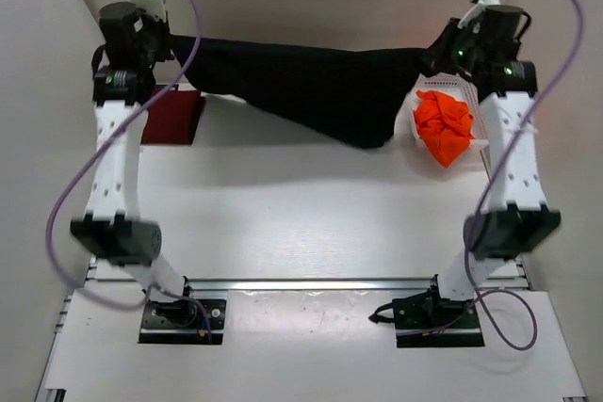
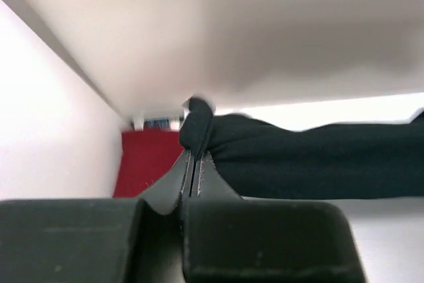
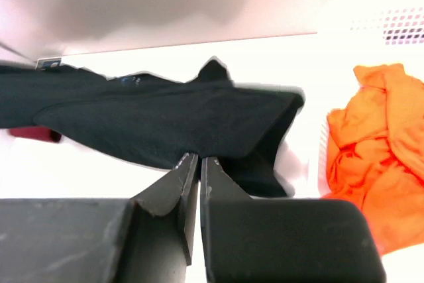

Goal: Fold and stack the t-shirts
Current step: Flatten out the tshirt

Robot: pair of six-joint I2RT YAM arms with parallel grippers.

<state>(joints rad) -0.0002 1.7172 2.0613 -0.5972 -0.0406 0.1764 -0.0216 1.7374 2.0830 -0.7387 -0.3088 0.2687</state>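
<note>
The black t-shirt (image 1: 301, 82) hangs stretched in the air across the back of the table between both grippers, its middle sagging to the right. My left gripper (image 1: 174, 44) is shut on its left end, seen up close in the left wrist view (image 2: 193, 154) with black cloth (image 2: 311, 160) bunched at the tips. My right gripper (image 1: 435, 56) is shut on its right end (image 3: 199, 157). The maroon t-shirt (image 1: 172, 115) lies folded at the back left, behind the left arm. The orange t-shirt (image 1: 445, 125) lies crumpled in the white basket at the back right (image 3: 371, 157).
The white mesh basket (image 1: 482, 129) stands at the back right under the right arm. Grey walls close in the left side and the back of the table (image 1: 283, 223).
</note>
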